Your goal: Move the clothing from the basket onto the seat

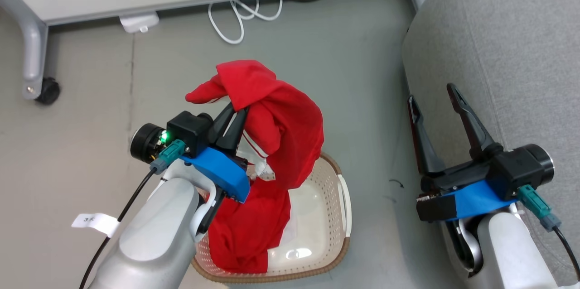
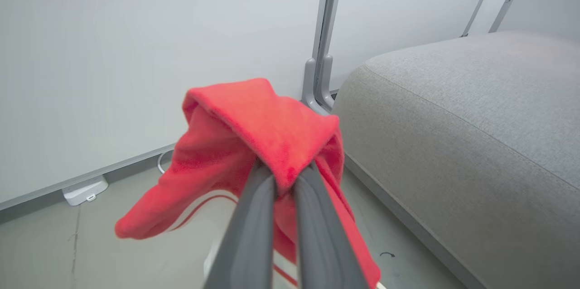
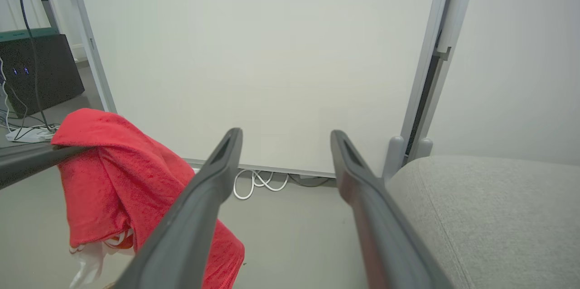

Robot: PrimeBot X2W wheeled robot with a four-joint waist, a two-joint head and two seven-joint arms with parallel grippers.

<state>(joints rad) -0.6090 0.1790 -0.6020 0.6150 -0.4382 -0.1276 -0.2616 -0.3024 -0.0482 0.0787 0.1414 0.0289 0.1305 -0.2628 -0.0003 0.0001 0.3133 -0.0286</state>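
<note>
One basket, one seat, clothing (red) held.

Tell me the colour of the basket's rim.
Brown, with a braided look, around the cream-white basket; the head view shows it best.

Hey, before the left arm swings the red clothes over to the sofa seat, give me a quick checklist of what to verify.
1. Grip: the left end effector is shut on the clothing: ok.
2. Lift: the clothing hangs clear of the basket: not ok, its lower folds lie inside.
3. Load: both garments are in the grip: cannot tell.
4. Other arm: the right end effector is open and empty: ok.
5. Landing: the seat has bare cushion to drop onto: ok.
</note>
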